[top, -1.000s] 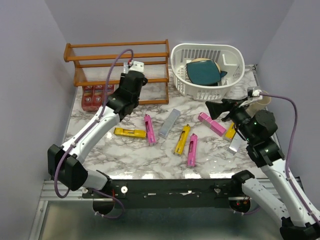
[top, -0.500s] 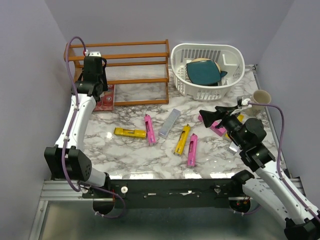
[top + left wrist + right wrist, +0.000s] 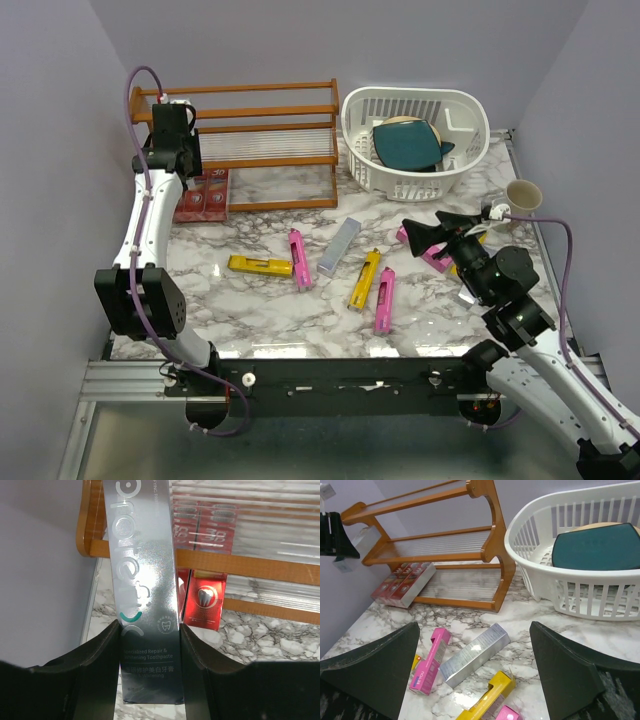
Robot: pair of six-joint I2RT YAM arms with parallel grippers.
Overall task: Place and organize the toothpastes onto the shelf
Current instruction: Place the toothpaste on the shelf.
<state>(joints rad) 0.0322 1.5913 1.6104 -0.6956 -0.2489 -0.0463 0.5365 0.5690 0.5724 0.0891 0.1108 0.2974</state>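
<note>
My left gripper (image 3: 172,140) is at the left end of the orange-brown shelf (image 3: 262,120), shut on a silver-grey toothpaste carton (image 3: 147,595) that points toward the shelf's end rail (image 3: 89,525). Red toothpastes (image 3: 200,195) lie on the lower tier, and the left wrist view shows them (image 3: 206,597) behind the held carton. Loose on the marble lie yellow (image 3: 260,265), pink (image 3: 299,259), silver (image 3: 339,246), yellow (image 3: 364,279) and pink (image 3: 384,299) toothpastes. My right gripper (image 3: 430,233) hangs open over another pink one (image 3: 432,254) at the right, holding nothing.
A white slotted basket (image 3: 452,165) with a dark teal item stands at the back right, beside the shelf. A beige cup (image 3: 524,192) sits at the right edge. Grey walls close in on the left and back.
My left arm swung from the front middle of the shelf to its left end, carrying the silver carton. My right gripper shifted slightly left and stayed open.
</note>
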